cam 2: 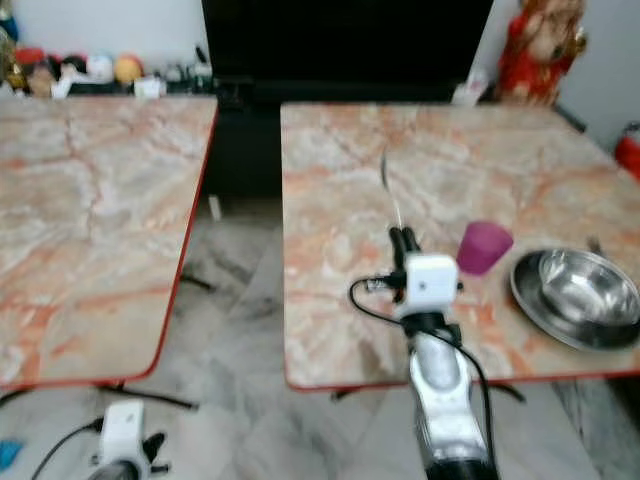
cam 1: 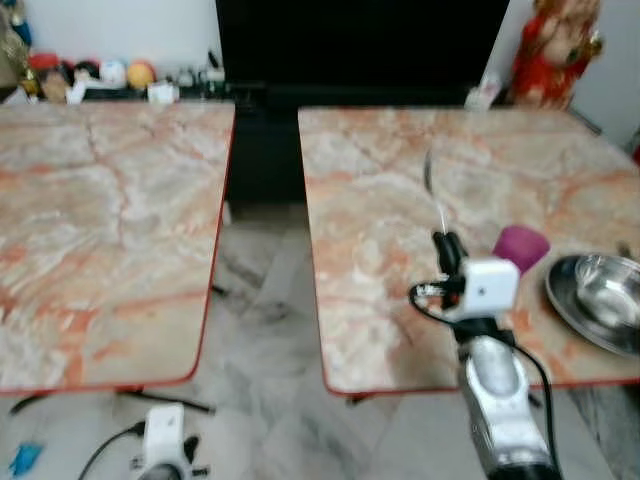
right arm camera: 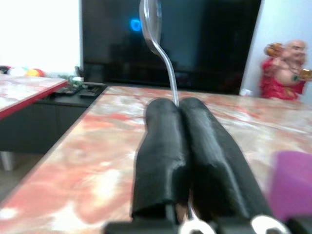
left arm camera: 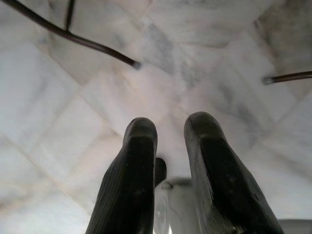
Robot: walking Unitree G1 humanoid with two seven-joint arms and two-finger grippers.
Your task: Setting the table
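My right gripper [cam 1: 446, 243] is shut on a metal spoon [cam 1: 432, 190], whose bowl points up and away over the right marble table [cam 1: 380, 230]. In the right wrist view the spoon [right arm camera: 158, 39] rises from between the closed black fingers [right arm camera: 163, 146]. A purple cup [cam 1: 520, 248] stands just right of the gripper. Beside the cup, a steel bowl [cam 1: 606, 286] sits in a steel plate [cam 1: 562, 305] near the table's front edge. My left gripper [left arm camera: 170, 131] hangs low over the floor, its fingers slightly apart with nothing between them.
A second marble table [cam 1: 100, 230] stands to the left, with a floor gap [cam 1: 265, 300] between the two. A dark TV cabinet [cam 1: 360, 50] and a red figurine [cam 1: 555, 50] lie behind. Small items [cam 1: 90, 75] line the back shelf.
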